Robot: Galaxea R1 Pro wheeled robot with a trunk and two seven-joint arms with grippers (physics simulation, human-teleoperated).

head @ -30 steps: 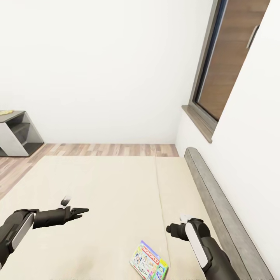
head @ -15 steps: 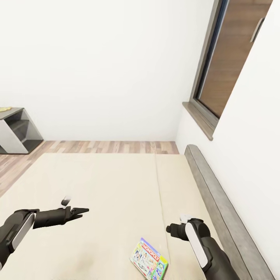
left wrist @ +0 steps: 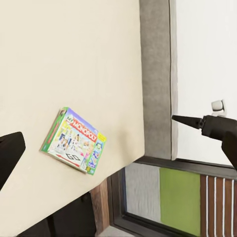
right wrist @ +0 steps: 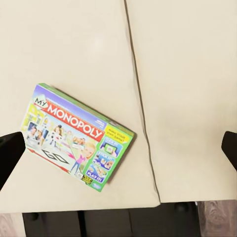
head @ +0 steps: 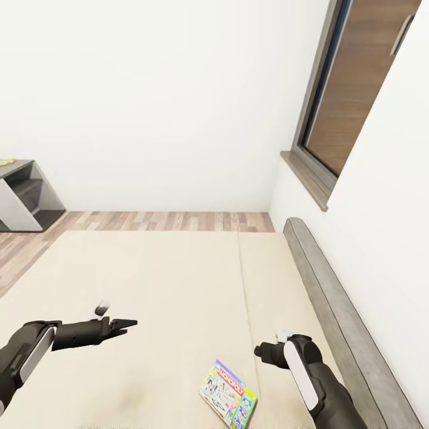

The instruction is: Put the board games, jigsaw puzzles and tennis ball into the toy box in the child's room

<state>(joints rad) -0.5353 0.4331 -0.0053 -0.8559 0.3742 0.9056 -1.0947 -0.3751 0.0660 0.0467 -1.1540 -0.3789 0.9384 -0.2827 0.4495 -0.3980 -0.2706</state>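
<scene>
One game at a time: working the bed end of the task, facing down over the wide cream bed (head: 167, 280) beside the white wall. Seeing the Monopoly carton (head: 229, 398) lying flat, face up, near the mattress's near edge, just beside the seam. Hanging the right gripper (head: 260, 350) above and just to the side of that carton, jaws standing wide apart and clasping nothing. Keeping the left gripper (head: 128, 325) well apart from it over bare bedding, likewise spread and empty, judging by its wrist view. Judging the step as the approach before a pick. Needing next: lowering the right arm, straddling one carton edge, then pinching gently, minding the flat box sliding on the soft top
</scene>
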